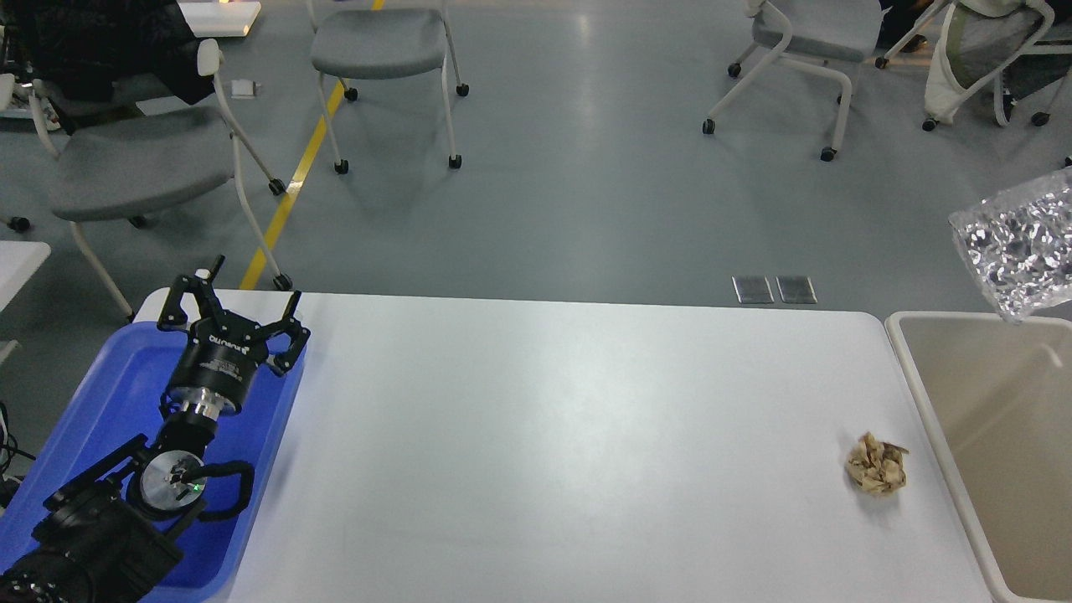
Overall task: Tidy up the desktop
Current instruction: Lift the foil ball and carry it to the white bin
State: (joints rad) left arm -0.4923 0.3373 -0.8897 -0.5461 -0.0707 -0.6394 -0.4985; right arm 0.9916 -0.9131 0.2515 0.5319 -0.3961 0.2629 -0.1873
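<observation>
The white desktop [536,435] filled the near view, bare apart from a crumpled brown paper ball [877,475] near its right edge, just beside the beige bin [938,435]. At left, the left gripper [237,311] hung over the blue tray [126,377], fingers spread, holding nothing. Grey chairs [142,163] stood beyond.

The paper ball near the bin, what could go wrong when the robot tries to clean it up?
The crumpled paper ball lies far right, while the only visible claw, the left claw, hovers open over the blue tray; reaching across may fail. The ball is light, so a nudge could roll it off the desktop instead of into the beige bin.
</observation>
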